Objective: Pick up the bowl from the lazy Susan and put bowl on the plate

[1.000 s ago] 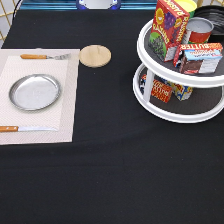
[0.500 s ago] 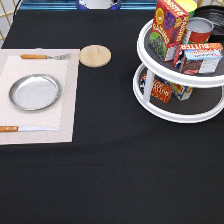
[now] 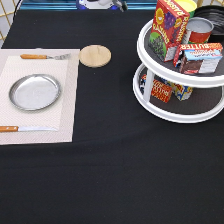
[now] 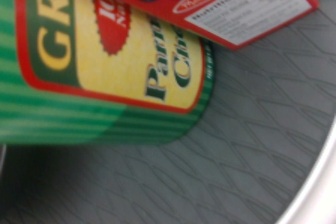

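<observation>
The white two-tier lazy Susan (image 3: 170,76) stands at the exterior view's right, loaded with boxes and cans. A dark curved shape (image 3: 213,12) at the top right edge, behind the tin can, looks like part of the black bowl; most of it is out of view. The silver plate (image 3: 34,92) lies bare on a pale placemat (image 3: 66,102) at the left. The gripper does not show in the exterior view. The wrist view shows a green and yellow can (image 4: 97,75) and a red box (image 4: 232,20) close up on the grey shelf surface (image 4: 225,165).
A round wooden coaster (image 3: 95,55) lies between the placemat and the lazy Susan. A fork (image 3: 42,56) and a knife (image 3: 22,128) lie on the placemat. A red-labelled tin can (image 3: 198,30) and a butter box (image 3: 200,56) stand on the top tier.
</observation>
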